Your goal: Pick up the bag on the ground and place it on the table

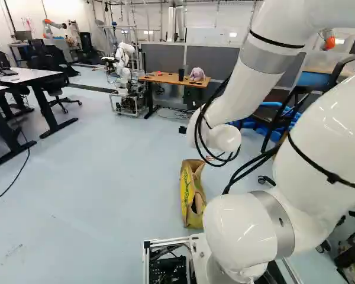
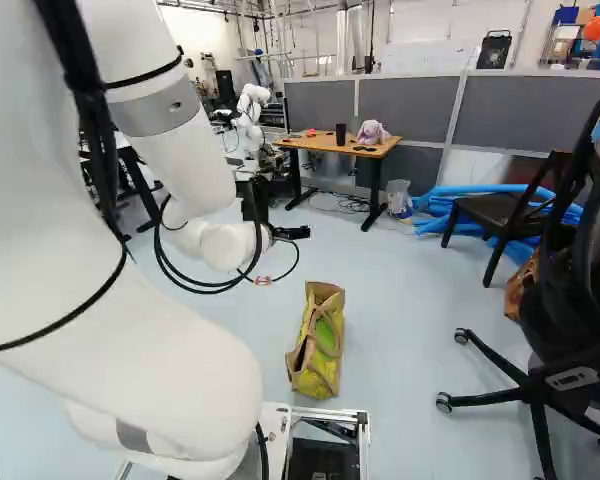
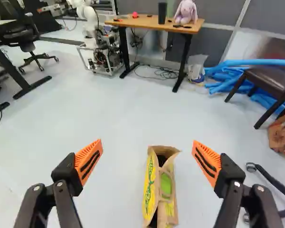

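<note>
Part of my black gripper (image 2: 292, 233) shows at the end of the arm in the right base view, above the floor and short of the bag. In the wrist view the gripper (image 3: 147, 145) stands wide open, nothing held. The yellow and brown bag (image 1: 192, 195) (image 2: 318, 345) (image 3: 167, 190) stands on the floor just ahead of the base. Seen from the wrist, it lies below and beyond the gap between the orange-padded fingers, untouched, its top gaping. The wooden table (image 1: 160, 77) (image 2: 400, 138) (image 3: 128, 23) is across the room.
On the table are a dark cup (image 2: 341, 133) and a purple plush toy (image 2: 373, 131). Another robot (image 3: 88, 21) stands beside it. Blue tubes (image 3: 228, 78), a dark chair (image 2: 500, 212) and a wheeled chair (image 2: 570, 375) are on the right; black-legged desks (image 1: 23, 80) on the left.
</note>
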Robot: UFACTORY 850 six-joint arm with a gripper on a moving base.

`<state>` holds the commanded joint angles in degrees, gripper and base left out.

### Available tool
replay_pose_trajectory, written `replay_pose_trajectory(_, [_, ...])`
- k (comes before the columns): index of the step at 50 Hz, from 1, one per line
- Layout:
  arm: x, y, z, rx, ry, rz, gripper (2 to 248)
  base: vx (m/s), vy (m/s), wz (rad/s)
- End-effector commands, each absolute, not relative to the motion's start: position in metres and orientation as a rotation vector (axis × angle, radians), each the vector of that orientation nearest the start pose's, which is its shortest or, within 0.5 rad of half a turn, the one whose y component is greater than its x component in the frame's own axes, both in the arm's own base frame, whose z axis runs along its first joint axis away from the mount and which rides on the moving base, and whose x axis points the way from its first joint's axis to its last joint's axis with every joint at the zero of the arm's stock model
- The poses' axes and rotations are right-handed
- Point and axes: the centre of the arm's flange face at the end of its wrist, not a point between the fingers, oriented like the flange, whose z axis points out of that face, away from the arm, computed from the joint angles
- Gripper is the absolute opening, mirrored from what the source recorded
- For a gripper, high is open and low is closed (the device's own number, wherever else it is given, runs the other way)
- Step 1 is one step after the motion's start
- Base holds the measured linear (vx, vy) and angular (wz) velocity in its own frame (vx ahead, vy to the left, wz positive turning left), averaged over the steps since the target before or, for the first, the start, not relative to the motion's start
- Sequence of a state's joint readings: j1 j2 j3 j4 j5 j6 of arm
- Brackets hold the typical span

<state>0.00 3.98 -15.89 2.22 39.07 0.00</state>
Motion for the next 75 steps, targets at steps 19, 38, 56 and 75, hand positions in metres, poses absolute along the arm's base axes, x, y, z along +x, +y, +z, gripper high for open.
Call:
replay_pose_trajectory(19, [0.365, -0.003, 0.344, -2.877, 0.125, -1.269, 247, 0.0, 0.0, 0.0])
replay_pose_trajectory(38, [0.39, -0.003, 0.331, -2.973, 0.193, -0.982, 247, 0.0, 0.0, 0.0])
replay_pose_trajectory(56, [0.418, -0.001, 0.303, -3.043, 0.256, -0.652, 247, 0.0, 0.0, 0.0])
replay_pose_trajectory(75, [0.446, 0.002, 0.272, -3.067, 0.318, -0.307, 247, 0.0, 0.0, 0.0])
